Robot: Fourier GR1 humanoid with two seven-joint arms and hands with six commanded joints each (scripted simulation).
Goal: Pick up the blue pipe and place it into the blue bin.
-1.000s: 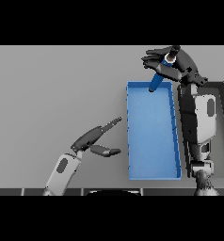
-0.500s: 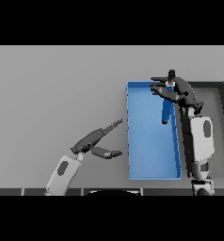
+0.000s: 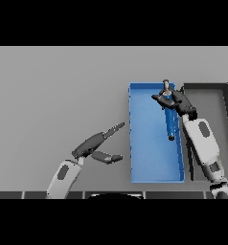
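On the left of the plain grey table [image 3: 53, 95], the robot's left hand [image 3: 97, 146] reaches up and to the right from the lower edge on its white and grey arm. Its dark fingers [image 3: 115, 129] are stretched out straight toward the upper right and its thumb [image 3: 108, 157] sticks out lower down, pointing right; nothing lies between them, so the hand is relaxed and empty. It sits just beside the left wall of the bin, apart from it.

In the middle-right stands the long rectangular blue bin [image 3: 133, 143], open at the top, its long sides running away from the robot. Inside it, close to the right wall, lies the slim blue pipe [image 3: 170, 125] — it runs lengthwise along the bin, its upper end sticking out above the right hand's fingers and its lower end showing a dark round opening about halfway down the bin. Whether the pipe rests flat on the bin floor or is tilted, I cannot tell.

The right hand [image 3: 172, 97] is over the upper right part of the bin, its dark fingers curled round the upper part of the pipe. Its arm slants down to the lower right, crossing the bin's right wall.

Further right, touching or just beside the blue bin, is a dark grey rectangular tray [image 3: 226, 119] with raised walls — partly covered by the right arm.
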